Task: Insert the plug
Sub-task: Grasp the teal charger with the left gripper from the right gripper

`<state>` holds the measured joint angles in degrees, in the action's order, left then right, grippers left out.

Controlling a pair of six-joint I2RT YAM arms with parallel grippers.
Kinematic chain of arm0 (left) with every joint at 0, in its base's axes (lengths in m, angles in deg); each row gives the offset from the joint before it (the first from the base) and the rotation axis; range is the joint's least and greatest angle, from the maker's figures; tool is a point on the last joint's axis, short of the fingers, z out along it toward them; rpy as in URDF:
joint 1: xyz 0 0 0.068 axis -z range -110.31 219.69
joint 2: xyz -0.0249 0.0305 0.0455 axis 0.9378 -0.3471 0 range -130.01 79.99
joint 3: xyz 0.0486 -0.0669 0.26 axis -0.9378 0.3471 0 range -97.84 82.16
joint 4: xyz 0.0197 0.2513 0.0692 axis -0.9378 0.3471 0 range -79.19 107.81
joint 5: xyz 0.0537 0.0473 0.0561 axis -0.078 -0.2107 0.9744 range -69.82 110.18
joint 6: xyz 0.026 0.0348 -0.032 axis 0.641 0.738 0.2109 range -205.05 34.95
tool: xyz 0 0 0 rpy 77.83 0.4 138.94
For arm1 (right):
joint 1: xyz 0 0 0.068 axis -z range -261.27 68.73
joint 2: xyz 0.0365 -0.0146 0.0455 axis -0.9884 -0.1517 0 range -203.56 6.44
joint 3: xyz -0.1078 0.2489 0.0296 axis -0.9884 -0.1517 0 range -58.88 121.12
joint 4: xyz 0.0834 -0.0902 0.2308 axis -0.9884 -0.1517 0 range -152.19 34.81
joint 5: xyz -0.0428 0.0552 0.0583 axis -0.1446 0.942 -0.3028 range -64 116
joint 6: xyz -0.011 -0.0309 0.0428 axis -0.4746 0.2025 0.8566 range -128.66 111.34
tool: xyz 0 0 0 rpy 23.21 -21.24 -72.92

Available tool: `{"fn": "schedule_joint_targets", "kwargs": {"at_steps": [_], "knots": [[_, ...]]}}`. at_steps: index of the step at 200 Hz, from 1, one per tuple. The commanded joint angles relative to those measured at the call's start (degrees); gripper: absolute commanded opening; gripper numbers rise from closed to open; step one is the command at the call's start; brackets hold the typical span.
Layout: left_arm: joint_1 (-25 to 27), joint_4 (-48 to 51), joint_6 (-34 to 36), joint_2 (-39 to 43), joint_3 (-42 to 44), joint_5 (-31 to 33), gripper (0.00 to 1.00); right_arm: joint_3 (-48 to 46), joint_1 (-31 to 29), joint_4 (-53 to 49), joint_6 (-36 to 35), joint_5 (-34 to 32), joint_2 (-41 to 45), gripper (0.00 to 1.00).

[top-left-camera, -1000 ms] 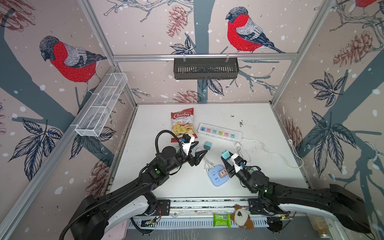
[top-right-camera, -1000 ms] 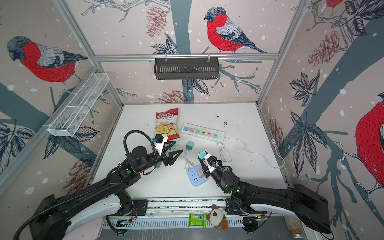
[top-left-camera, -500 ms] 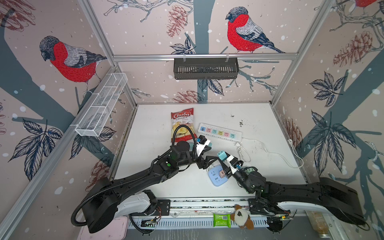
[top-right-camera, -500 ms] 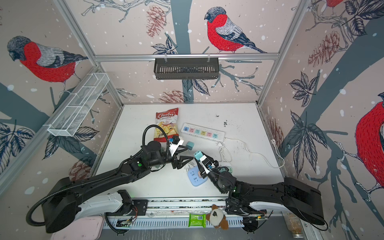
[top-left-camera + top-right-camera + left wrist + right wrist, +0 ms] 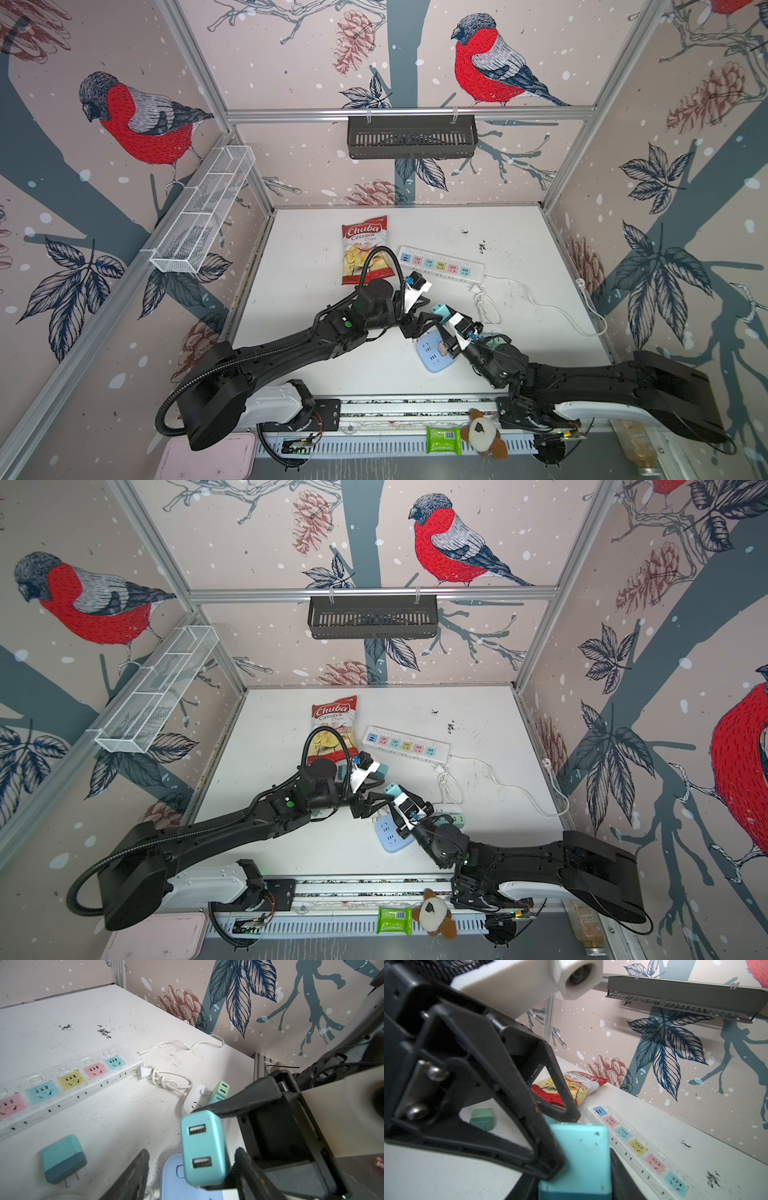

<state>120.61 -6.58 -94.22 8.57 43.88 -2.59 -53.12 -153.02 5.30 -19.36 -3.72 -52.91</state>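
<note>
chips bag (image 5: 365, 249) flat on table (image 5: 307, 266) | plush toy (image 5: 482, 432) beside green packet (image 5: 444, 440) | black basket (image 5: 411, 137) hanging at back

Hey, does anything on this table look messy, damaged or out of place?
Yes. The thin white cord beside the long white power strip is tied in a knot, its two-pin plug lying unplugged. Dark specks mar the white tabletop. The held teal two-port USB charger looks intact.
</note>
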Motion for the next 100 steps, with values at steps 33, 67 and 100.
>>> {"fn": "schedule_joint_targets", "kwargs": {"at_steps": [33,67,100], "knots": [[0.2,0.9,-0.4,-2.3,-1.4,-1.5,0.56,1.1,-1.0,3.6,-0.8,0.0,-0.9,0.04],[0.2,0.7,-0.7,-3.3,-1.7,-3.4,0.41,1.8,-1.7,4.3,-1.3,-0.6,-2.6,0.04],[0.2,0.8,-0.3,-2.8,-1.6,-4.1,0.05,2.4,-1.9,3.7,-1.1,-0.5,-3.0,0.07]]}}
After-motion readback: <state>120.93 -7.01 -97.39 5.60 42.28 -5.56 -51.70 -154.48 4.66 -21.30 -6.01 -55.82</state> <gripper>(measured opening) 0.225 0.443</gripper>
